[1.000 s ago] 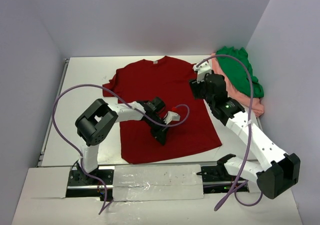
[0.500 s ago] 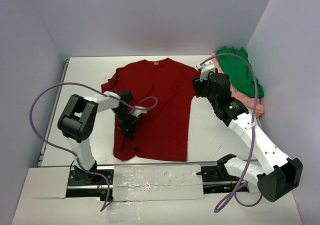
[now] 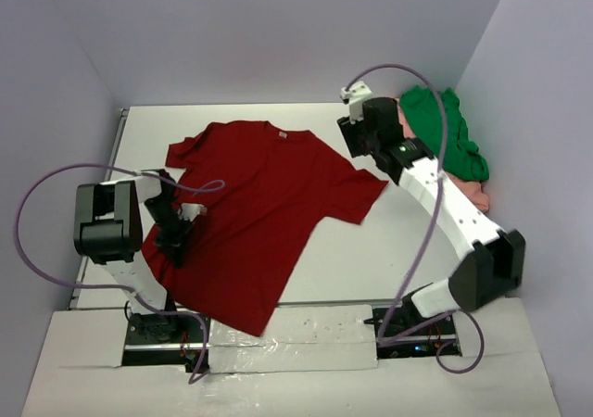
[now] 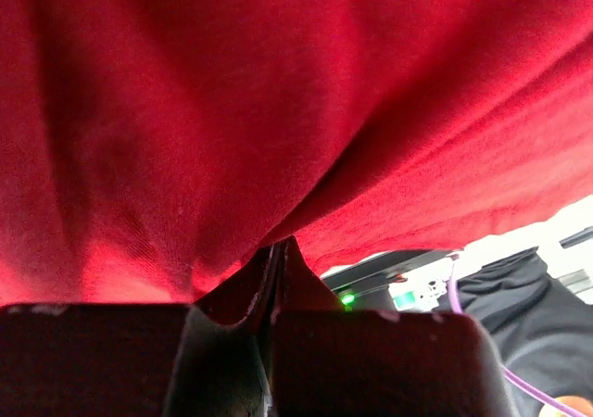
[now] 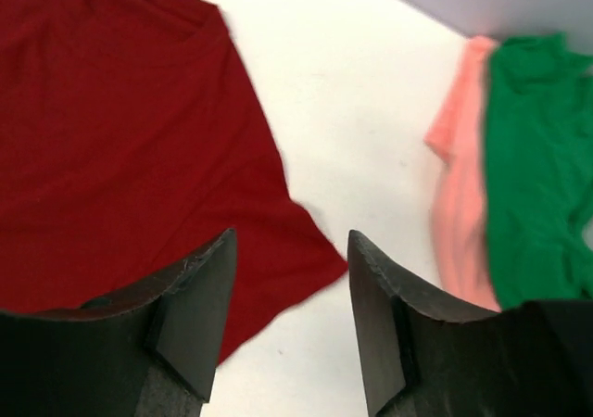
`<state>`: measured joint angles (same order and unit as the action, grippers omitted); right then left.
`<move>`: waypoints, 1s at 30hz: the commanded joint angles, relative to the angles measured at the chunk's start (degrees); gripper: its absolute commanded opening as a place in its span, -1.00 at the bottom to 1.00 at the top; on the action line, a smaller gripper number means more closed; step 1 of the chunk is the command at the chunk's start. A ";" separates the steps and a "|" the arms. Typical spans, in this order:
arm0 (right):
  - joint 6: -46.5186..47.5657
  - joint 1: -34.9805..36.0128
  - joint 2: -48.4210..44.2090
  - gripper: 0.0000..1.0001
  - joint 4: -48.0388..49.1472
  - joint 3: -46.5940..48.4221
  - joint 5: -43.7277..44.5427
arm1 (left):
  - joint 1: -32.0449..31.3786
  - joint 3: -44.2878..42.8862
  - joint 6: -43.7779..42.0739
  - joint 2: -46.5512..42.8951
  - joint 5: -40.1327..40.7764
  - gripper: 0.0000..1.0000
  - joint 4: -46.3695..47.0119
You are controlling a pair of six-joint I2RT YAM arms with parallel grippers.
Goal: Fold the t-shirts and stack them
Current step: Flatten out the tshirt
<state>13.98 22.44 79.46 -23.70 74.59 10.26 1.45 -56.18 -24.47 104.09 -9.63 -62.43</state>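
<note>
Clearly little is done: the left gripper is clenched on the red shirt, and the right gripper gapes empty above its sleeve. It lies spread, unfolded, on the table; the green shirt and pink shirt sit heaped at far right.

Left claw dragged red shirt leftward; right claw withdrew.

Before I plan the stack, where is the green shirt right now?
In the top view, the green shirt lies at the far right corner, on the pink shirt.
</note>
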 commanded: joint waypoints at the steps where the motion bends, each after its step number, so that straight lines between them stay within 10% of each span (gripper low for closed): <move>1: 1.05 -0.38 8.22 0.09 -5.47 6.69 -8.29 | 4.17 -1.11 -5.76 0.32 9.36 -1.00 8.29; 4: 1.40 -0.55 15.86 -0.95 -8.10 12.58 -17.60 | 4.79 -2.09 -5.59 -0.47 8.23 -1.00 8.12; 5: 1.32 -0.46 17.73 -1.00 -8.81 16.34 -19.38 | 4.79 -2.44 -5.15 -0.91 7.18 -0.99 8.20; 18: 2.37 0.68 45.16 -1.00 -14.61 39.74 -45.04 | 4.79 -2.18 -3.04 -3.37 2.95 -1.00 8.12; 30: -4.21 2.96 58.88 -1.00 -19.54 48.37 -43.23 | 4.79 -2.62 -2.25 -5.65 1.45 -0.99 6.80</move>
<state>12.86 25.06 137.99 -41.21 119.72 -32.99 6.09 -57.36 -26.61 100.82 -6.44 -58.39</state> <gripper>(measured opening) 0.007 0.011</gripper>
